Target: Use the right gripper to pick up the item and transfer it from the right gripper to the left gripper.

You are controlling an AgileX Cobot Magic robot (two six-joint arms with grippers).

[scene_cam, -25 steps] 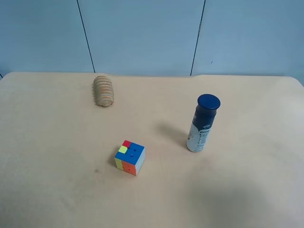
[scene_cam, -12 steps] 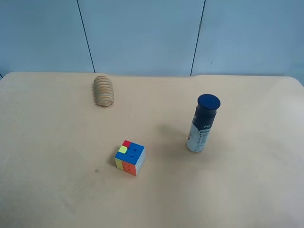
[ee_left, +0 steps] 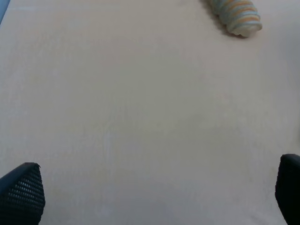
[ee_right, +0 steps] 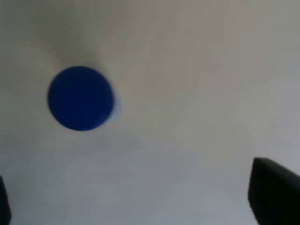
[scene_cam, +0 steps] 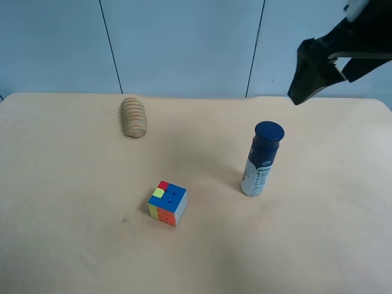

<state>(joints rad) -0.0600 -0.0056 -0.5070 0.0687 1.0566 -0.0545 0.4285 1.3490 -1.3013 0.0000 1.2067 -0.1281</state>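
The item, a slim bottle point(scene_cam: 261, 160) with a navy cap and a blue-and-white label, stands upright on the table right of centre. The black right gripper point(scene_cam: 304, 76) hangs in the air above and behind it, at the exterior high view's upper right. In the right wrist view the bottle's cap point(ee_right: 80, 97) shows from above, blurred and off to one side of the gripper point(ee_right: 140, 204); the jaws stand wide apart and empty. The left gripper point(ee_left: 154, 197) is open and empty over bare table. It is out of the exterior high view.
A multicoloured puzzle cube point(scene_cam: 167, 204) sits on the tan table point(scene_cam: 73, 184), left of the bottle. A ribbed tan wooden piece point(scene_cam: 133, 117) lies at the back left; it also shows in the left wrist view point(ee_left: 235, 16). A blue wall stands behind the table.
The right arm has come into the exterior high view at the upper right, above the bottle. The bottle, cube and wooden piece have not moved.
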